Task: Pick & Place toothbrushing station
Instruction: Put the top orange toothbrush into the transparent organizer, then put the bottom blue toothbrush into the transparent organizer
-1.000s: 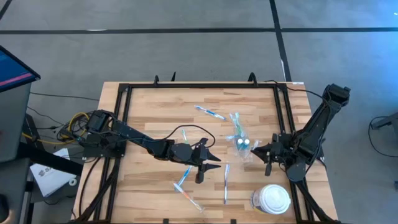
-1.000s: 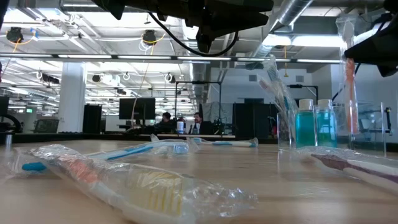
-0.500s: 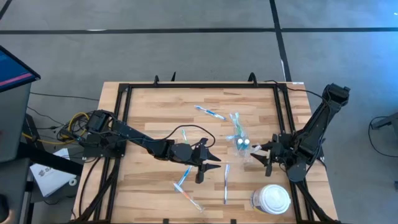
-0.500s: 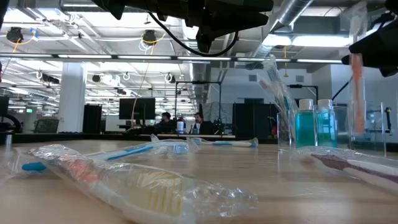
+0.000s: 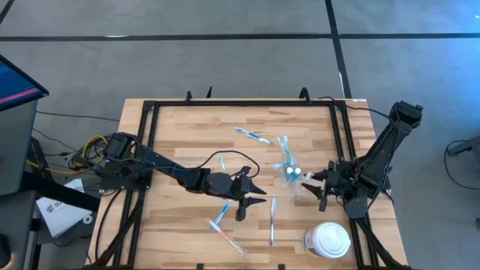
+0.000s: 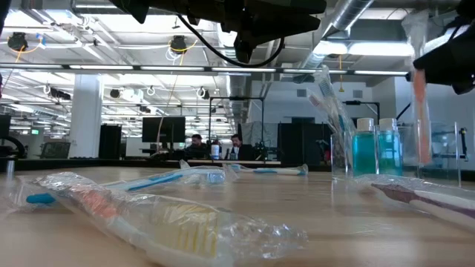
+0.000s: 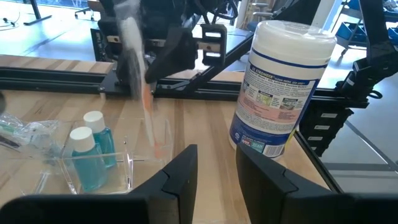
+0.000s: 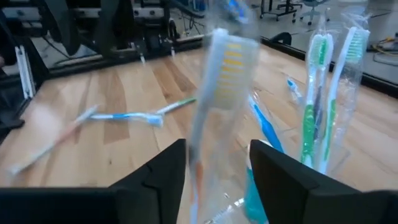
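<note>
The clear plastic cup (image 5: 293,178) stands on the table right of centre. It holds two teal tubes (image 7: 87,155), green toothbrushes (image 8: 317,93) and a wrapped toothbrush with an orange handle (image 7: 142,93), which stands nearly upright with its lower end in the cup. My right gripper (image 5: 316,185) is open just right of the cup, its fingers on either side of that toothbrush (image 8: 214,106). My left gripper (image 5: 251,196) hangs open and empty left of the cup. Wrapped toothbrushes lie loose on the wood (image 5: 253,136), (image 5: 220,216), (image 5: 272,221). My right gripper has its fingers on either side of the wrapped orange toothbrush's upper part (image 8: 217,74), coming level from the table's right side. Whether a finger touches the wrapper, I cannot tell. The toothbrush's lower end (image 7: 155,146) stands in the cup.
A large white lidded container (image 5: 328,240) stands near the front right corner, close to my right arm. A black frame (image 5: 244,103) runs round the wooden top. Another wrapped toothbrush (image 6: 178,222) lies close to the low camera.
The wrapped orange toothbrush has swayed in the cup, first more upright and then slightly tilted again, with its lower end staying inside. My right gripper has stayed beside the cup.
</note>
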